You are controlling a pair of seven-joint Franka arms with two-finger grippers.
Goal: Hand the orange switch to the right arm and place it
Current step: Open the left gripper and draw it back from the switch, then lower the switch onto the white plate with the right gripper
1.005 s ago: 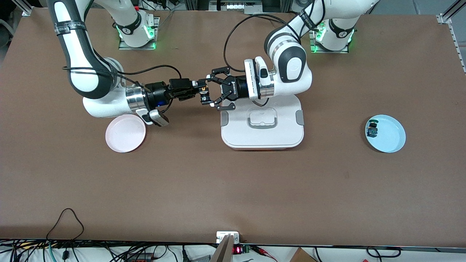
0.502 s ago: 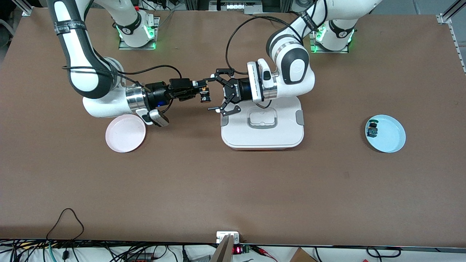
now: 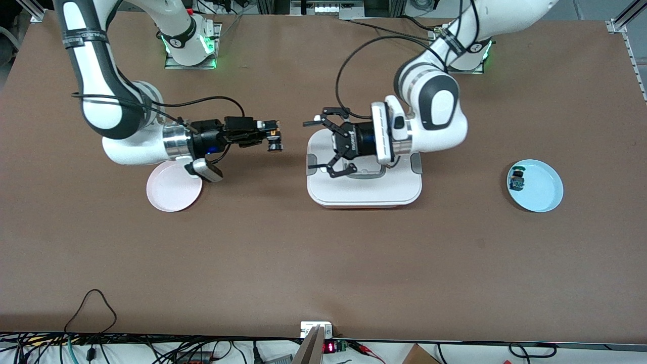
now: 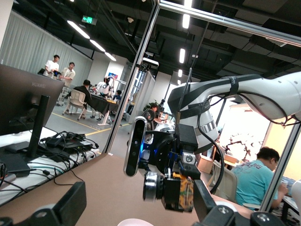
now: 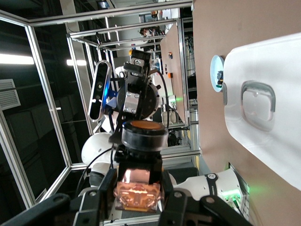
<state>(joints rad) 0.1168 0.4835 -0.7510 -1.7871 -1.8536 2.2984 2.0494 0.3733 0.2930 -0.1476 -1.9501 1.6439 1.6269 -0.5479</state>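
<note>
The orange switch (image 3: 275, 145), a stubby black cylinder, is held in my right gripper (image 3: 273, 138), which is shut on it above the bare table between the pink plate (image 3: 169, 194) and the white lidded box (image 3: 364, 194). In the right wrist view the switch (image 5: 142, 141) shows its orange cap and brassy rear between my right gripper's (image 5: 138, 192) fingers. My left gripper (image 3: 309, 145), the black claw, is open and empty over the box's edge, a short gap from the switch. The left wrist view shows the switch (image 4: 171, 188) facing my left gripper (image 4: 141, 214).
A light blue plate (image 3: 545, 194) toward the left arm's end holds a green-capped switch (image 3: 516, 180). The white box has a handle recess (image 3: 363, 169) in its lid. Cables and a small device lie along the table edge nearest the front camera.
My left gripper has drawn back from the switch toward its own end, open, to over the white box. My right gripper has pulled slightly toward its end with the switch.
</note>
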